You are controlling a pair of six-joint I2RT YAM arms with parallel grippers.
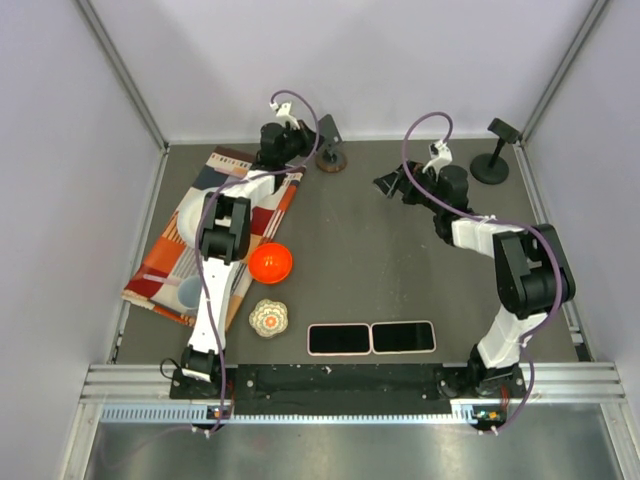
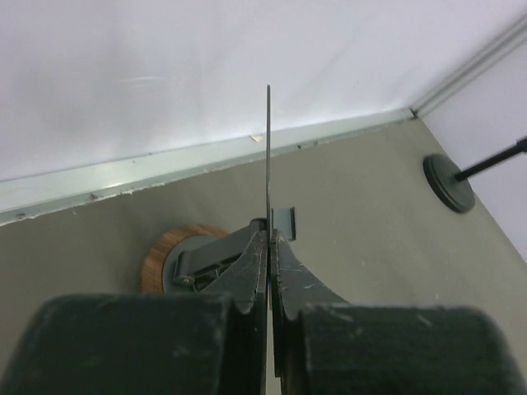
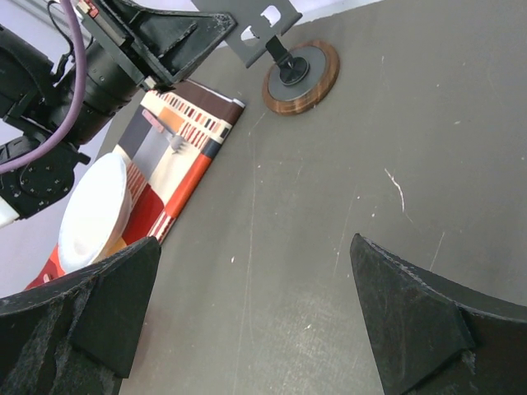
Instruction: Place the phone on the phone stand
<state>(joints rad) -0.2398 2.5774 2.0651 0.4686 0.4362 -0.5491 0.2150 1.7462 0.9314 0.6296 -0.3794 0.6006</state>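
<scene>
Shown from above only: one phone and a second phone, flat and side by side at the near edge of the desk, well apart from both arms. Left claw clenched on the thin plate of the phone stand; plate edge-on in the left wrist view, face-on from the right wrist. Right claw released, grasping nothing, over mid-desk. Black stand at far right.

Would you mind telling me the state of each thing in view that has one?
Wooden-base stand: standing on its base, no phone on it.
Left gripper: shut on that stand's plate.
Right gripper: open, empty.
Black stand: upright, no phone.
Left phone: lying flat, screen dark.
Right phone: lying flat, screen dark.
Orange bowl: upright, empty.
</scene>
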